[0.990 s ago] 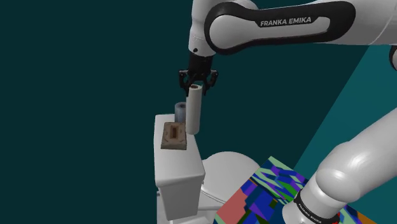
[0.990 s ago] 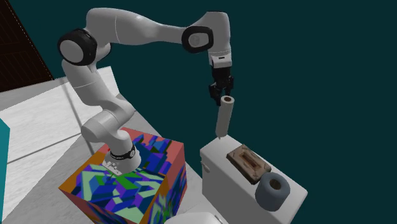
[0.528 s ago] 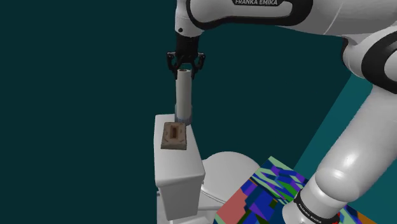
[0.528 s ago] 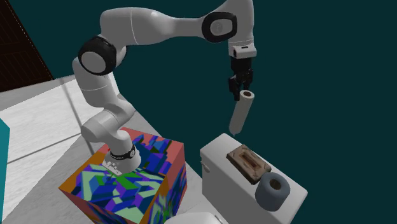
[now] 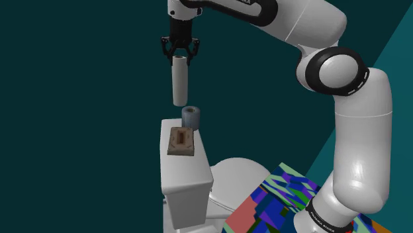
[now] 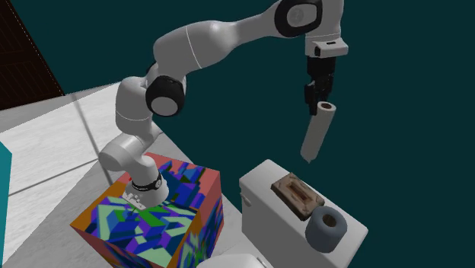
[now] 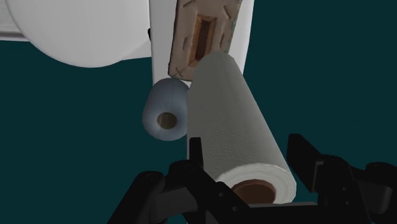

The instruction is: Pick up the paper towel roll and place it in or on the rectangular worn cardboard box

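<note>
**Towel roll aloft, box waiting below**

The gripper [image 5: 179, 51] clasps the paper towel roll [image 5: 179, 81] by its top end. The fingers are narrowed onto the roll on either side of its brown core, as the wrist view shows [image 7: 248, 159]. The roll hangs nearly upright in the air, well above the toilet tank [image 5: 185, 179], touching nothing else. In the second exterior view it leans a little.

The worn cardboard box [image 5: 180, 141] lies flat on the tank lid, a shallow brown tray with a small recess in its middle. A grey roll [image 5: 190, 117] stands just beside it at the far end of the lid. In the second exterior view that roll is on the box's right.

The step in hand looks like the carry and lowering onto the box. To do it well:

- Bring the roll's lower end over the middle of the box first. From the wrist view it appears to sit over the box's end nearest the grey roll, not its centre.
- Descend slowly and keep clear of the grey roll, which a swinging lower end could knock off the lid.
- The box is small and the roll is long, so it will likely topple if released upright. Let go only once the roll's lower end rests on the box.
</note>
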Tool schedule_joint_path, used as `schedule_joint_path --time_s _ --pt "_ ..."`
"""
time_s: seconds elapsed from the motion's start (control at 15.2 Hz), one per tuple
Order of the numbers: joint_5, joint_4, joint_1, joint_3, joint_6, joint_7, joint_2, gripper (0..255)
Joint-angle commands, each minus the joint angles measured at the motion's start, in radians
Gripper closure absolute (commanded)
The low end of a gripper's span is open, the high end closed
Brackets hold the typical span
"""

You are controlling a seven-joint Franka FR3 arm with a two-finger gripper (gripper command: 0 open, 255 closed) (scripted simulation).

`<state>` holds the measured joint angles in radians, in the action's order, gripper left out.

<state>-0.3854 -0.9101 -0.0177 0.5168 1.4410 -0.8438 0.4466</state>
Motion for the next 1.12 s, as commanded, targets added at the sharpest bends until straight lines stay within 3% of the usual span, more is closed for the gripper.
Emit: schedule_joint_path --time_s 0.0,0.46,1.06 --pt "0.000 -0.010 0.002 -0.001 0.011 -0.003 0.003 255" --pt "0.040 -0.228 0.065 0.007 0.154 -0.021 -0.073 255" --pt "0.062 -0.421 0.106 0.008 0.300 -0.038 -0.122 255"
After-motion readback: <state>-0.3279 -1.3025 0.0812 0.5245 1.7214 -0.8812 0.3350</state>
